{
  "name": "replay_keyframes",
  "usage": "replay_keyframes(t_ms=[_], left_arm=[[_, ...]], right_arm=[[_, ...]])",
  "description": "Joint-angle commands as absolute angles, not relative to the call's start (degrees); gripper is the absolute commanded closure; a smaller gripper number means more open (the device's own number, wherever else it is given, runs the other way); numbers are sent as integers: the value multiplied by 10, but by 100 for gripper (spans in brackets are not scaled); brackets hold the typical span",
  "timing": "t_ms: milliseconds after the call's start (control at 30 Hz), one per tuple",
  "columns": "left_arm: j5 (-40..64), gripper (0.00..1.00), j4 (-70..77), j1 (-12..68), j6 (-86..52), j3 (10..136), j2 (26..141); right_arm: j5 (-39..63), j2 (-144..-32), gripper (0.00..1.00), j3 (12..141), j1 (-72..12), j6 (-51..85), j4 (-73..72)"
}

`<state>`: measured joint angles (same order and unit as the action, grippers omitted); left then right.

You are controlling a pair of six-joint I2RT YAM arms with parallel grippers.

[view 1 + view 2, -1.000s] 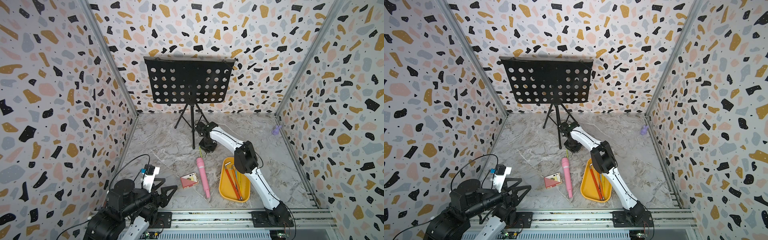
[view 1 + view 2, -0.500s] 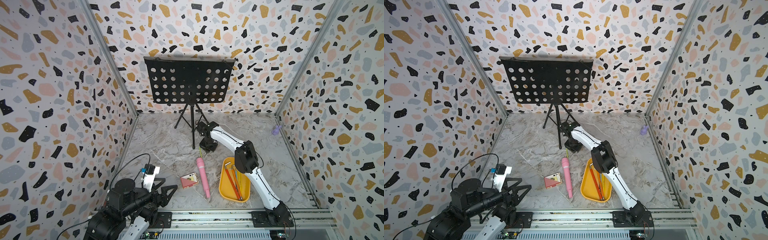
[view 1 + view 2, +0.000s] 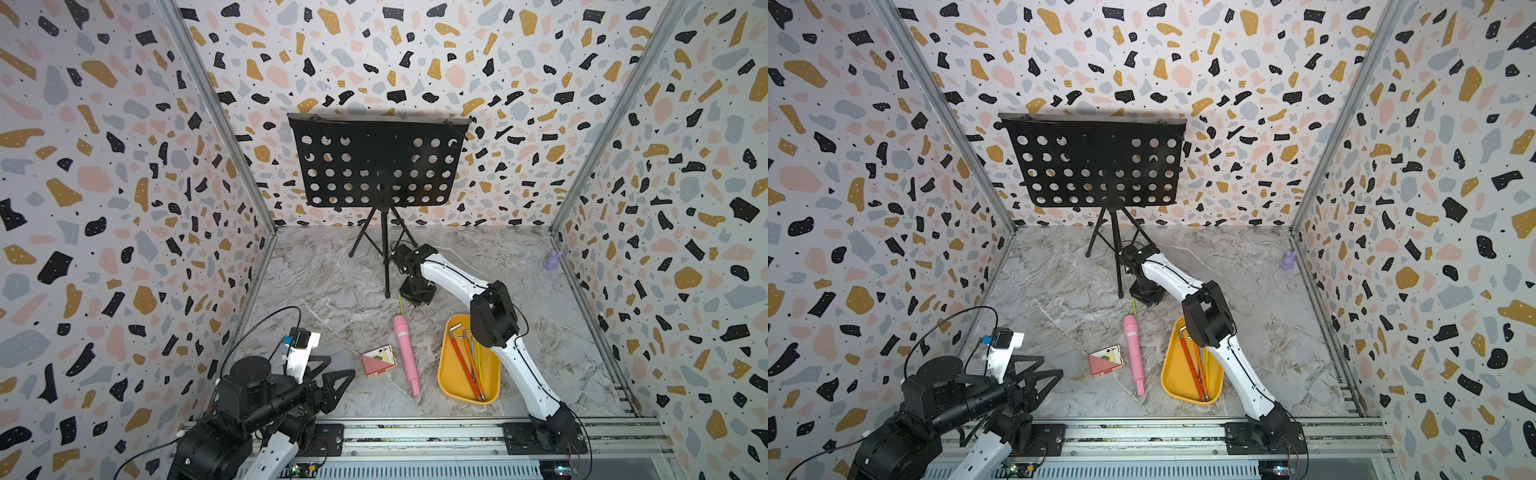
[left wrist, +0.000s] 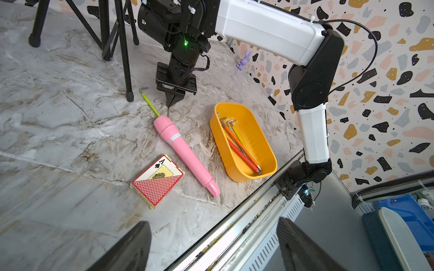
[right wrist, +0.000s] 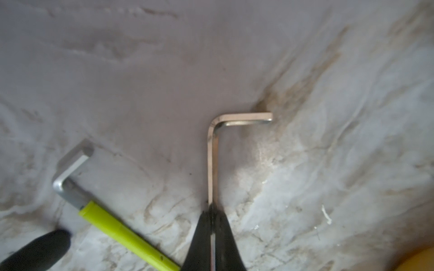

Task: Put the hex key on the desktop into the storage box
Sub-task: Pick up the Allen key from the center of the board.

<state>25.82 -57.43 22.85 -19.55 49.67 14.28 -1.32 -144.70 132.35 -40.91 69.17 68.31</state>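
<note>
In the right wrist view my right gripper (image 5: 213,208) is shut on the long arm of a bare silver hex key (image 5: 212,152), whose bent end points away from the fingers, just over the marble desktop (image 5: 328,140). A second hex key with a yellow-green sleeve (image 5: 122,230) lies flat beside it. In both top views the right gripper (image 3: 415,297) (image 3: 1144,297) is beyond the yellow-orange storage box (image 3: 446,365) (image 3: 1168,374), which holds several coloured hex keys. My left gripper (image 4: 211,253) stands open and empty at the desktop's near edge.
A black music stand (image 3: 374,162) has a tripod leg (image 3: 386,270) right next to the right gripper. A pink toy microphone (image 3: 406,353) and a red playing-card box (image 3: 378,360) lie left of the storage box. A purple figure (image 3: 552,261) sits by the right wall.
The right gripper's jaws have closed on the silver hex key, and the right arm has barely shifted. The left arm has not moved.
</note>
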Motion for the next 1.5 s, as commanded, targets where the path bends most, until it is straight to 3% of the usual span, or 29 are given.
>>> replay_keyframes(t_ms=[0, 733, 1200, 1467], left_arm=[[259, 12, -556, 223, -196, 503, 146], [259, 12, -557, 224, -196, 503, 143], [261, 12, -556, 222, -195, 503, 140], [262, 12, -556, 221, -194, 503, 139]], right_arm=[[-33, -1401, 100, 1308, -409, 674, 710], [6, -1315, 100, 1209, -417, 587, 665], [19, -1147, 100, 1065, -423, 526, 637], [18, -988, 100, 898, -423, 492, 607]])
